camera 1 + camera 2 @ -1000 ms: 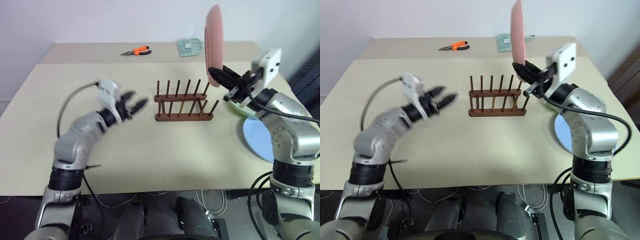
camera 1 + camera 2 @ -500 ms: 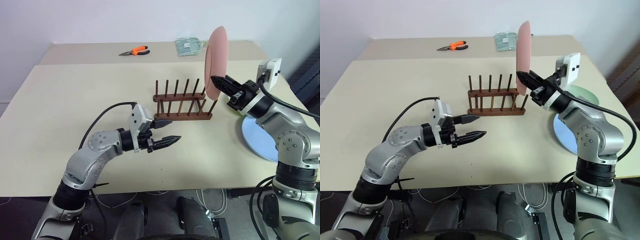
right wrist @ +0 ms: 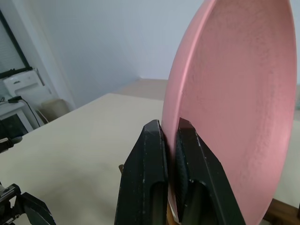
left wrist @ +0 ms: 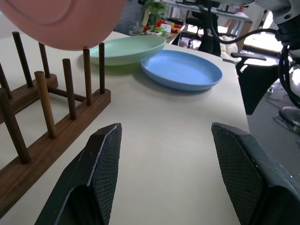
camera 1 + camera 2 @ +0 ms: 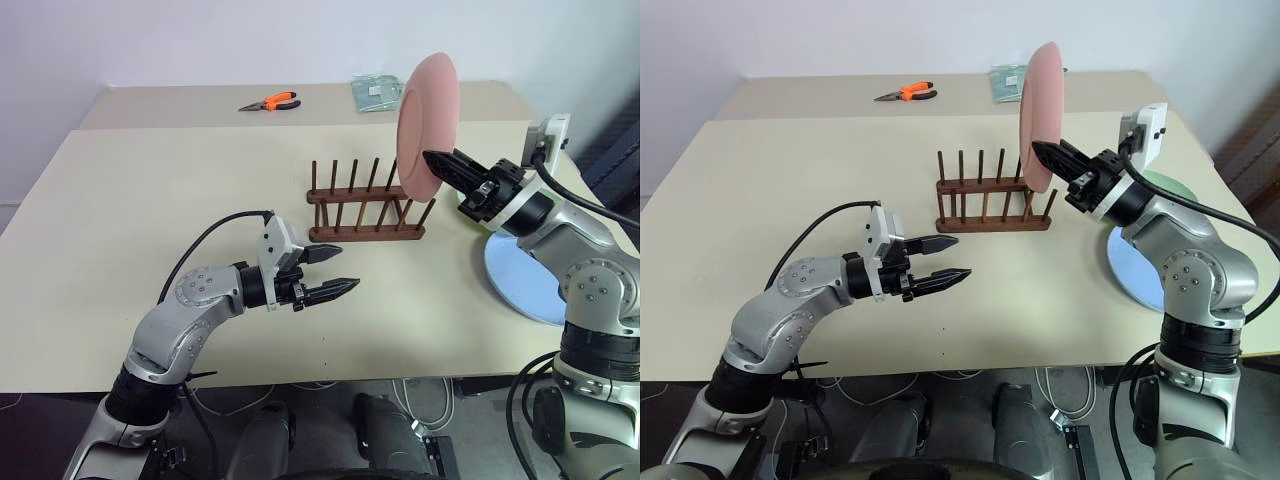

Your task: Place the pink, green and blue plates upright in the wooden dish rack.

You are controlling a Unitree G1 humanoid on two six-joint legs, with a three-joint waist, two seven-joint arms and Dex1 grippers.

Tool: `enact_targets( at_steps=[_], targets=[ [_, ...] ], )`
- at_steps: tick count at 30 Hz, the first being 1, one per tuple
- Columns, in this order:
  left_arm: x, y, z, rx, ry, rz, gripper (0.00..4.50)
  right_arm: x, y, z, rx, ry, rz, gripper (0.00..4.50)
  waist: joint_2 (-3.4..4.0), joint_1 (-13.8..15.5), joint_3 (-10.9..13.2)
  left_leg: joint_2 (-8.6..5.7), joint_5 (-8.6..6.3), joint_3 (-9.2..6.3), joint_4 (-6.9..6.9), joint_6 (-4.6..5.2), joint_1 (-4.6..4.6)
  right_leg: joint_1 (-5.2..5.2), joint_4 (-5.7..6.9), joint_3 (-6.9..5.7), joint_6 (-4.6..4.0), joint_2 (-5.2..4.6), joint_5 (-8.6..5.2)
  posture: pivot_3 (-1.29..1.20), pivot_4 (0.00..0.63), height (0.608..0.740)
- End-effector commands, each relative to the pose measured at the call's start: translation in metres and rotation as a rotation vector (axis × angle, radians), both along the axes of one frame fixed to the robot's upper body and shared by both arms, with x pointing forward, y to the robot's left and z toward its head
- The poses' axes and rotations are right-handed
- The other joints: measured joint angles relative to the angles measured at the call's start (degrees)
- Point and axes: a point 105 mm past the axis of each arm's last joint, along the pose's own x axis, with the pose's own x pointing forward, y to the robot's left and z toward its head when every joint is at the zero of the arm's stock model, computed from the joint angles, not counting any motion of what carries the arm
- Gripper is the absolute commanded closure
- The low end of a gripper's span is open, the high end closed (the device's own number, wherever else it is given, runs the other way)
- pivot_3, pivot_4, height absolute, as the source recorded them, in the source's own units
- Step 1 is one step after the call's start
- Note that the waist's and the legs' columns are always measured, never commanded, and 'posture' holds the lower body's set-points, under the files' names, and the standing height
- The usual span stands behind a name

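My right gripper is shut on the lower rim of the pink plate and holds it upright in the air, just above the right end of the wooden dish rack. In the right wrist view the two fingers pinch the plate's edge. The rack's pegs hold nothing. The blue plate lies flat on the table at the right, and the green plate lies just behind it. My left gripper is open and holds nothing; it hovers over the table in front of the rack, pointing right.
Orange-handled pliers and a clear packet lie on the far table behind the rack. The table's near edge runs below my left arm. Bare tabletop lies left of the rack.
My left arm swung from left of the rack to in front of it, lower and nearer, still open. The right wrist rolled, turning the pink plate's face more toward me.
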Motion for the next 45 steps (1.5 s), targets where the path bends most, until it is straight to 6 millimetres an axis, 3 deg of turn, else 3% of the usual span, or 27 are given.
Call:
enact_targets(
  at_steps=[1,3,6,10,14,17,20,21,22,25,28,31,34,37,41,45],
  targets=[
    [-0.003,-0.004,0.010,-0.006,-0.051,-0.023,1.40,0.009,-0.013,0.012,0.048,-0.026,-0.027,4.50,0.00,-0.02,0.00,0.00,0.00,0.00,0.00,0.00,0.00,0.00,0.00,0.00,0.00,0.00,0.00,0.00,0.150,0.740],
    [-0.003,-0.004,0.010,-0.006,-0.052,-0.022,1.40,0.014,-0.018,0.010,0.064,-0.009,-0.034,4.50,0.00,-0.04,0.00,0.00,0.00,0.00,-0.01,0.00,0.00,0.00,0.00,0.00,0.01,0.00,0.01,0.00,0.150,0.740],
    [-0.004,-0.004,0.010,-0.005,-0.051,-0.018,1.34,0.017,-0.023,0.005,0.043,0.002,-0.037,3.46,0.01,-0.03,0.00,0.01,0.00,0.00,-0.02,0.00,0.01,-0.01,0.01,0.00,0.06,0.00,0.04,0.00,0.150,0.740],
    [-0.005,-0.003,0.009,-0.002,-0.047,-0.013,1.34,0.020,-0.038,0.010,-0.098,-0.079,-0.156,1.51,0.01,0.07,0.01,-0.01,0.00,0.00,0.01,0.00,-0.02,0.00,0.00,0.00,0.08,0.00,0.04,0.00,0.150,0.740],
    [-0.006,-0.003,0.009,-0.002,-0.044,-0.013,1.34,0.006,-0.054,0.022,-0.216,-0.161,-0.220,1.51,0.01,0.07,0.01,-0.01,0.00,0.01,0.00,0.00,-0.02,0.00,0.00,0.00,0.09,0.00,0.04,0.00,0.150,0.740],
    [-0.005,-0.003,0.008,0.002,-0.041,-0.017,1.34,-0.008,-0.077,0.025,-0.314,-0.177,-0.297,1.51,0.01,0.18,0.01,0.00,0.00,0.01,0.00,0.00,-0.02,0.00,0.00,0.00,0.09,0.00,0.04,0.00,0.150,0.740],
    [-0.004,-0.004,0.008,0.007,-0.039,-0.032,1.34,-0.014,-0.102,-0.013,-0.634,-0.090,-0.360,1.51,0.00,0.85,0.00,-0.03,0.00,0.01,0.04,0.01,-0.06,0.03,-0.03,0.00,0.03,-0.02,-0.01,0.00,0.150,0.740],
    [-0.003,-0.006,0.008,0.009,-0.040,-0.039,1.34,-0.011,-0.114,-0.031,-0.776,-0.057,-0.392,1.08,0.00,0.89,0.00,-0.03,-0.02,0.04,0.06,0.03,-0.04,0.05,-0.05,0.00,0.02,-0.02,-0.02,0.00,0.150,0.740],
    [-0.003,-0.006,0.008,0.009,-0.040,-0.043,1.34,-0.010,-0.121,-0.041,-0.867,-0.041,-0.408,0.98,0.03,0.73,-0.02,-0.02,-0.02,0.08,0.08,0.03,-0.02,0.07,-0.06,0.01,0.01,-0.02,-0.02,0.00,0.150,0.740],
    [-0.002,-0.009,0.008,0.010,-0.043,-0.052,1.34,-0.004,-0.138,-0.062,-1.100,-0.055,-0.440,0.06,0.06,-0.11,-0.01,0.02,-0.01,0.22,0.08,0.03,0.07,0.09,-0.03,0.07,0.00,-0.02,-0.03,0.00,0.150,0.740],
    [-0.001,-0.010,0.009,0.013,-0.049,-0.055,1.34,0.006,-0.157,-0.086,-1.376,-0.086,-0.448,0.06,0.17,-0.32,-0.04,0.04,-0.01,0.27,0.05,0.03,0.13,0.08,0.00,0.08,-0.01,-0.01,-0.02,0.00,0.150,0.740],
    [-0.001,-0.009,0.009,0.017,-0.053,-0.050,1.34,0.015,-0.166,-0.097,-1.468,-0.095,-0.444,0.06,0.19,-0.31,-0.03,0.04,-0.01,0.29,0.03,0.03,0.11,0.07,-0.01,0.11,-0.06,-0.01,0.01,0.00,0.150,0.740],
    [-0.001,-0.006,0.009,0.026,-0.057,-0.034,1.34,0.022,-0.173,-0.104,-1.515,-0.116,-0.464,0.87,0.20,-0.19,-0.02,0.03,-0.01,0.29,0.05,0.03,0.11,0.07,-0.01,0.13,-0.06,-0.01,0.02,0.00,0.150,0.740],
    [-0.001,-0.005,0.009,0.029,-0.060,-0.023,1.34,0.026,-0.173,-0.104,-1.522,-0.148,-0.470,2.32,0.19,-0.10,-0.02,0.03,-0.01,0.29,0.06,0.03,0.11,0.09,-0.01,0.13,-0.06,-0.01,0.02,0.00,0.150,0.740],
    [-0.002,-0.003,0.008,0.031,-0.060,-0.013,1.34,0.028,-0.163,-0.083,-1.497,-0.248,-0.488,4.42,0.20,-0.09,-0.02,0.02,-0.01,0.29,0.06,0.03,0.11,0.09,-0.01,0.15,-0.06,-0.01,0.02,0.00,0.150,0.740],
    [-0.001,-0.002,0.006,0.040,-0.060,-0.007,1.34,0.021,-0.149,-0.052,-1.388,-0.333,-0.540,4.47,0.22,-0.05,-0.03,0.02,-0.01,0.27,0.05,0.03,0.11,0.09,0.00,0.16,-0.05,-0.01,0.03,0.00,0.150,0.740]
  ],
)
